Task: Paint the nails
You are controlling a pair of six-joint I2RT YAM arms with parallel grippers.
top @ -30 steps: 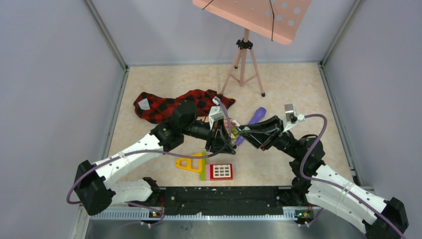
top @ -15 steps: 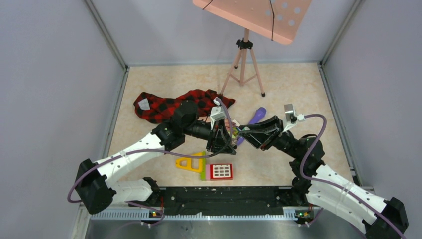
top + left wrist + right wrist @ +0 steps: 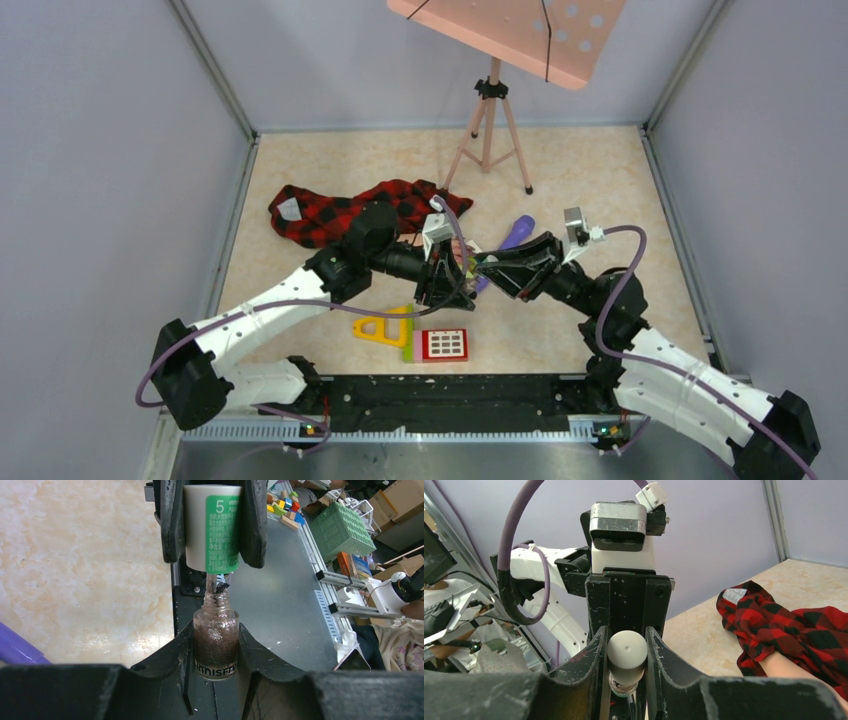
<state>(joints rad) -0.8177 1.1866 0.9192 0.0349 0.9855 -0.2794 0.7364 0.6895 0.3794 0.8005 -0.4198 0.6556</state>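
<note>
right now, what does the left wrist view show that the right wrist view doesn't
Only the left wrist view: the glittery polish bottle clamped in the left tool, the brush stem bare above the bottle's neck, and a green label.
Only the right wrist view: the red plaid sleeve, a bare forearm coming out of it, and the left arm's camera.
Both: the white cap pinched in the right tool.

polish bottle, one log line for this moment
left gripper: shut on bottle | right gripper: shut on cap, raised off bottle | brush: tip inside bottle
</note>
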